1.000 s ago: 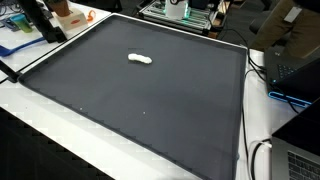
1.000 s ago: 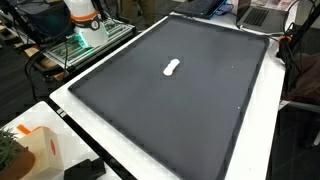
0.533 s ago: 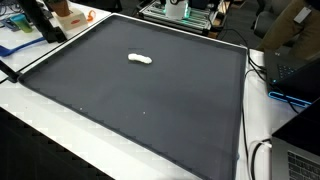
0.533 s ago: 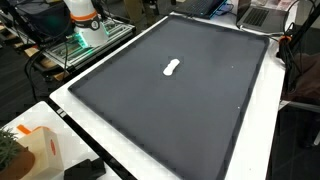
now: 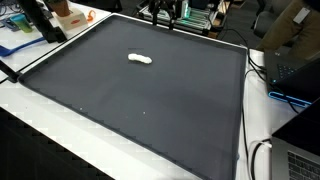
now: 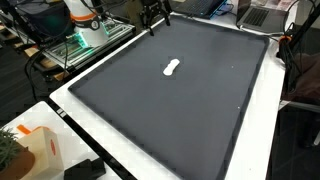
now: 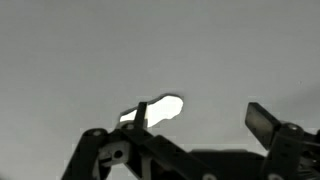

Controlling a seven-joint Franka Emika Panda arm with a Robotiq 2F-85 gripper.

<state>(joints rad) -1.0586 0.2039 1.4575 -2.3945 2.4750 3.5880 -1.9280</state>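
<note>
- Gripper (image 7: 195, 118): jaws spread wide, nothing held; seen in both exterior views (image 5: 163, 14) (image 6: 155, 14) above the far edge of the dark mat (image 5: 150, 100).
- Risk, judged: a slanted descent may nudge the small piece aside, since it lies loose on the mat.
- White object (image 7: 153, 109): flat on the mat (image 6: 200, 100), apart from the gripper, below its left finger (image 7: 140, 112) in wrist view; elongated (image 5: 140, 59) (image 6: 172, 68).
</note>
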